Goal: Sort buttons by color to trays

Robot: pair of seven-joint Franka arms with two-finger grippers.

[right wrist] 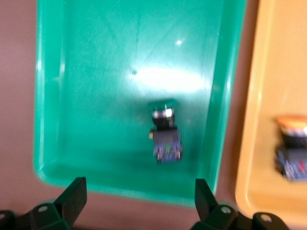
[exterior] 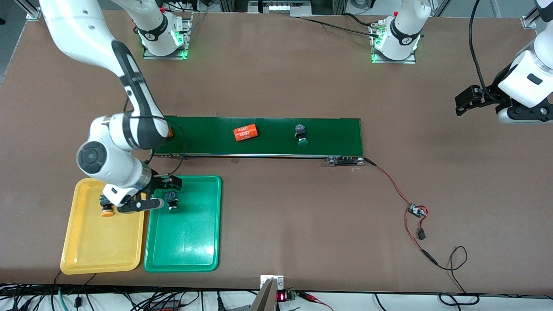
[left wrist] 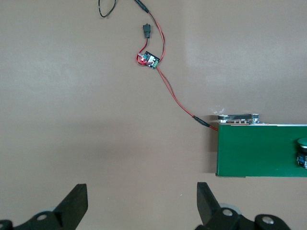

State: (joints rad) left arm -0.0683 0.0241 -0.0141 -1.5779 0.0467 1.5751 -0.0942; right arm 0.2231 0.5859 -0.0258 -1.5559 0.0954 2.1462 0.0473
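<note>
**Green button lies loose in the green tray under spread right jaws**

A green-capped button [exterior: 173,201] lies on its side in the green tray [exterior: 190,250], at the tray's end nearest the conveyor belt [exterior: 276,136]. The right gripper [exterior: 160,193] hangs over it, fingers spread wide and touching nothing. Just beside, edge to edge, sits the yellow tray [exterior: 99,250] with an orange-capped button [exterior: 106,207] at its matching end. Most of both tray floors, nearer the front camera, is bare.

A second green-capped button [exterior: 301,134] rests on the belt, an orange cylinder [exterior: 245,132] beside it toward the right arm's end.

The left gripper [exterior: 468,100] waits over bare brown table [exterior: 276,86] at its own end, fingers apart and holding nothing. A small circuit board [exterior: 417,211] on red wires [exterior: 391,181] lies past the belt's end.
</note>
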